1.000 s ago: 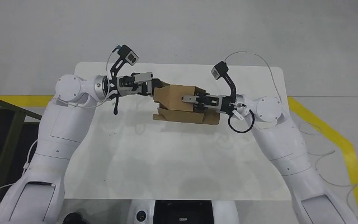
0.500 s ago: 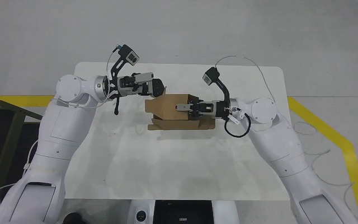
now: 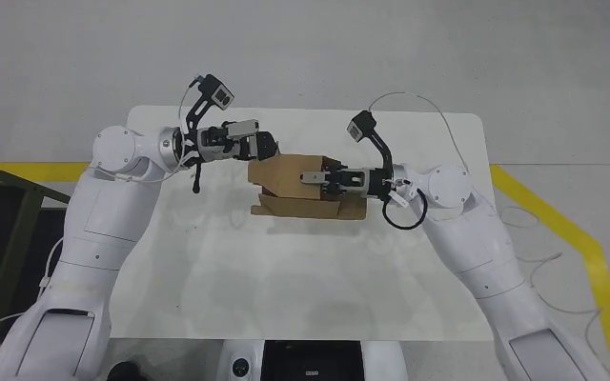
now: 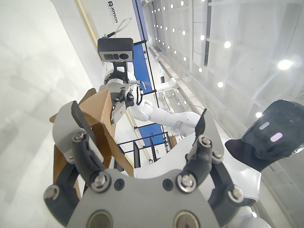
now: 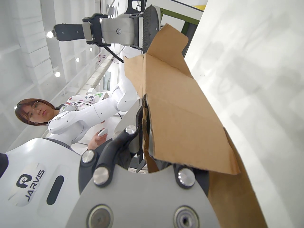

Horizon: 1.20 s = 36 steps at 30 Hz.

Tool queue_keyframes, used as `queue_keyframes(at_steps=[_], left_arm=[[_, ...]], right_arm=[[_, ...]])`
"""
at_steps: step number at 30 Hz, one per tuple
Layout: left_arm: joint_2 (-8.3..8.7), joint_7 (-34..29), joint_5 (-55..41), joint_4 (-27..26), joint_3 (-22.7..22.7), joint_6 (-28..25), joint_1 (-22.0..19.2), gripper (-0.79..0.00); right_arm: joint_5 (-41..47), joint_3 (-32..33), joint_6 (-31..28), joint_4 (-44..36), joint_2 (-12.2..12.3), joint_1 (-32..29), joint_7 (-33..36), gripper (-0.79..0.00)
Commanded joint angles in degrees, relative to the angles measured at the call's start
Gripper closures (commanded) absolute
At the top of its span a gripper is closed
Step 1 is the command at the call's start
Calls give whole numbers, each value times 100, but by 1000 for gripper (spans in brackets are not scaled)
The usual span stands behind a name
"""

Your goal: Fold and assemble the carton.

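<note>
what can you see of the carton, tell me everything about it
The carton is plain brown corrugated cardboard, half folded: panels bent along creases, end flaps hanging loose. It is over the far middle of the white table, tilted, with the right gripper shut on an upper panel. The open left gripper stands at the flap on its side; whether they touch is unclear.

carton blocks table centre, room nearer robot
</note>
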Motion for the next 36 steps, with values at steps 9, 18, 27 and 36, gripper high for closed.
queue_keyframes(at_steps=[9, 18, 27, 36], left_arm=[[7, -31, -2, -156, -24, 58, 93, -785], [29, -103, -19, -319, -81, 162, 216, -785], [49, -100, -21, -481, -134, 247, 343, -785], [46, -130, -51, -577, -105, 339, 369, -785]], right_arm=[[31, 116, -35, -2, -18, 16, -475, 0], [-120, 149, -118, 34, -42, 31, -859, 0], [-304, 184, -233, 58, -70, 107, -1201, 0], [-426, 93, -309, 69, -127, 204, -1437, 0]])
